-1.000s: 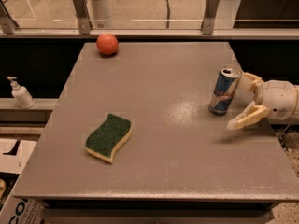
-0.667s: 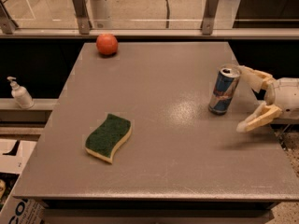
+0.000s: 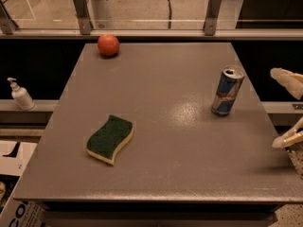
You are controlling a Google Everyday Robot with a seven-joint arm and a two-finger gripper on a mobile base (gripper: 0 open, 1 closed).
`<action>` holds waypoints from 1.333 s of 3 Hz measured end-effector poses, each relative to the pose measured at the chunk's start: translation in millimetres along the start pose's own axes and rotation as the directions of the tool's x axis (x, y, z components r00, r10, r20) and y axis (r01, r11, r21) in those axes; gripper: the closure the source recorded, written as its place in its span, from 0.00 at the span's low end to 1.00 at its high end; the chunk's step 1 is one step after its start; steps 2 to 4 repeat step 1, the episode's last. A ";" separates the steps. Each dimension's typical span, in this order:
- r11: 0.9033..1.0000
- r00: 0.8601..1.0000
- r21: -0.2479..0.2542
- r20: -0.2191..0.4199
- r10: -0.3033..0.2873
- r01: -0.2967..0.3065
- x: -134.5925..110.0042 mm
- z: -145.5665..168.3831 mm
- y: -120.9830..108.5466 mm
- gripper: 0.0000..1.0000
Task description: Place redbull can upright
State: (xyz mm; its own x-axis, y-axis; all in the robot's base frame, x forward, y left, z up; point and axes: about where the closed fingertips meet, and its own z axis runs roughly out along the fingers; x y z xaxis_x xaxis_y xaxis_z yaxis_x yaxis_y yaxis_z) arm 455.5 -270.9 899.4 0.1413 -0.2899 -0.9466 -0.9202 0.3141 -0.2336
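The redbull can point(image 3: 227, 91) stands upright on the grey table point(image 3: 165, 160), toward its right side, with its silver top facing up. My gripper point(image 3: 287, 109) is at the right edge of the view, just past the table's right side and well clear of the can. Its two pale fingers are spread wide: one fingertip point(image 3: 284, 77) is up high, the other point(image 3: 286, 140) is lower down. Nothing is between them.
A green sponge with a yellow underside point(image 3: 110, 138) lies on the left front part of the table. A red-orange ball point(image 3: 108, 45) sits at the far left edge. A white pump bottle point(image 3: 20, 94) stands on a ledge to the left. A glass rail runs behind the table.
My gripper has drawn back to the right, off the table's edge. The can stays upright where it was.
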 end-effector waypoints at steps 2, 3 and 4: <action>1.000 1.000 0.003 -0.001 0.000 0.000 0.1 -1.7 0.5 0.00; 1.000 1.000 0.003 -0.001 0.000 0.000 0.1 -1.7 0.5 0.00; 1.000 1.000 0.003 -0.001 0.000 0.000 0.1 -1.7 0.5 0.00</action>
